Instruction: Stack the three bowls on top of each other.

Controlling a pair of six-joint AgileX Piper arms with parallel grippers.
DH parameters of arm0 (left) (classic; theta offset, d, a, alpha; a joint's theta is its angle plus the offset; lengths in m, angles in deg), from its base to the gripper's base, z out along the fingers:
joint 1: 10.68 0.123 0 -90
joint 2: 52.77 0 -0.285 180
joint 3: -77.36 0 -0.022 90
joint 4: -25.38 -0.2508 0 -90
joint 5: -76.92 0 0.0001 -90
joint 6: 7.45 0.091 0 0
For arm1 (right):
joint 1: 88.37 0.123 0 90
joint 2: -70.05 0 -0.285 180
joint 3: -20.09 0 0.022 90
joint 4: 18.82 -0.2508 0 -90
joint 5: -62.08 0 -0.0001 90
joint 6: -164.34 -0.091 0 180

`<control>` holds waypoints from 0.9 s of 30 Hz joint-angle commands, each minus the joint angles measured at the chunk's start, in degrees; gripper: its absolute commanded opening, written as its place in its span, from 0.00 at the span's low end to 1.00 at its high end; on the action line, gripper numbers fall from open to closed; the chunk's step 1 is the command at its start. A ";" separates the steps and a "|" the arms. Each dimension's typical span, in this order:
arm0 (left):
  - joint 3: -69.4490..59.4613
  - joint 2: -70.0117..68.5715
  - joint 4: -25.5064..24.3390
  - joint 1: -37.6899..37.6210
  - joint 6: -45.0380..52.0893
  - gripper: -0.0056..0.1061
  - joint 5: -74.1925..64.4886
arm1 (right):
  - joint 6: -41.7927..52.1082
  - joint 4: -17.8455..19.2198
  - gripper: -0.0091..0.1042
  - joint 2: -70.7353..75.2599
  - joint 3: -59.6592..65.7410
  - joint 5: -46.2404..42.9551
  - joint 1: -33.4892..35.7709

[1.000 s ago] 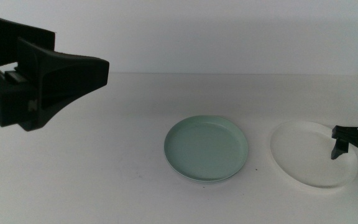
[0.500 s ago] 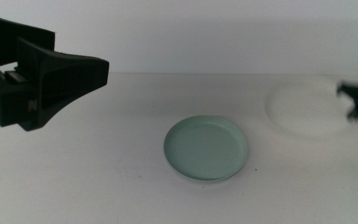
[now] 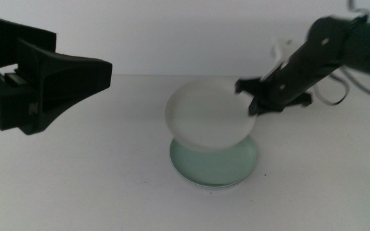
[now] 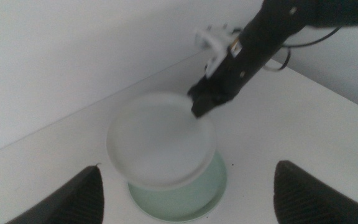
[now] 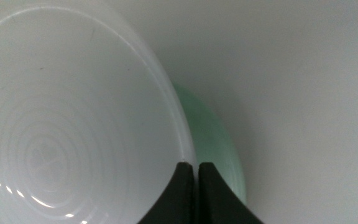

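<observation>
Presently: right claw (image 3: pixel 252 102) clamped on rim of white round plastic bowl (image 3: pixel 207 115), held above mint green round plastic bowl (image 3: pixel 216 165) on worktop (image 3: pixel 95 179); left claw (image 4: pixel 185 196) apart, well aside.

One bowl (image 3: pixel 207 115) aloft in the right hand (image 3: pixel 252 97), directly above another bowl (image 3: pixel 217 168) on the table (image 3: pixel 108 186).

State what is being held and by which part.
The right gripper holds the white bowl by its rim, above the green bowl. The left gripper holds nothing.
</observation>
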 commanded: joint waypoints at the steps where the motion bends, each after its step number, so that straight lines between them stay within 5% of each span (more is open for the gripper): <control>1: -0.08 -0.25 0.06 -0.06 -0.15 0.89 0.70 | -0.55 0.45 0.07 -1.91 -0.36 0.16 0.87; 15: -0.08 -0.25 0.06 -0.06 -0.15 0.89 0.70 | -0.22 -0.05 0.11 -6.00 -0.36 4.48 1.11; 27: -0.08 -0.25 0.06 -0.06 -0.15 0.89 0.70 | 3.90 1.68 0.75 0.56 -0.58 5.82 0.71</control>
